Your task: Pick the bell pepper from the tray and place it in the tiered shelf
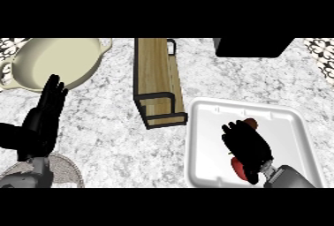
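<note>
The counter (111, 132) is pale stone with grey speckles, evenly lit. A cream dish (49, 59) with handles sits at its far left. A black block (251, 46) lies along the far edge, and patterned tile (323, 46) shows in both far corners.

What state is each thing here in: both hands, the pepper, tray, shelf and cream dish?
left hand: open, resting at the left, fingers up.
right hand: over the tray, covering the bell pepper.
bell pepper: in the tray, mostly hidden.
tray: flat on the counter.
tiered shelf: nothing seen on it.
cream dish: upright, empty.
</note>
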{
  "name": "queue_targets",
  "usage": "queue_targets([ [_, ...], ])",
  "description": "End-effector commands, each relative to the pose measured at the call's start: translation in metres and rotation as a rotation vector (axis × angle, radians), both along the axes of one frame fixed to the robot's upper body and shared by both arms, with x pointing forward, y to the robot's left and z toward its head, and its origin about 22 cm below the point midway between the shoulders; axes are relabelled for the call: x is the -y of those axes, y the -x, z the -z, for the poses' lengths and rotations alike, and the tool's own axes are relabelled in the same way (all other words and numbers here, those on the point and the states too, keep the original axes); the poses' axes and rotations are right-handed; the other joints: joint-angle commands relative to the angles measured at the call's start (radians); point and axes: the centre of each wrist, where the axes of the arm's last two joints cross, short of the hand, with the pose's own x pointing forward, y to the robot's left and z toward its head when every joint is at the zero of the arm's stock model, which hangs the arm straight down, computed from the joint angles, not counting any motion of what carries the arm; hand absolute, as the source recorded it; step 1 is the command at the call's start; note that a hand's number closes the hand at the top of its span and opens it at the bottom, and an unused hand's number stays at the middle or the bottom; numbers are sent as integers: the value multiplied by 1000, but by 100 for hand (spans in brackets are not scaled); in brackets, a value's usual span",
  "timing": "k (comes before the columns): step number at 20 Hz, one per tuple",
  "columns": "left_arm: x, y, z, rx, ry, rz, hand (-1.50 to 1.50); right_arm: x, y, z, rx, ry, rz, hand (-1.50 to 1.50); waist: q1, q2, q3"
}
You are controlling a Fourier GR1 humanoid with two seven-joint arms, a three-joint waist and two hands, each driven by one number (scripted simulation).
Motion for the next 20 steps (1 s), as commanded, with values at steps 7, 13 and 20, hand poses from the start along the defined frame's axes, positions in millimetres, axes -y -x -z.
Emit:
queue_targets([
  [7,22,-8,-4,29,4,85,0,18,-31,-27,-333,-216,-712,150,89,52,22],
  [13,11,-7,-7,10,-3,53,0,70,-90,-87,-463,-438,-866,150,60,33,20],
  [20,15,-2,4,-7,-9,36,0,107,-108,-136,-561,-835,-788,150,28,24,17],
])
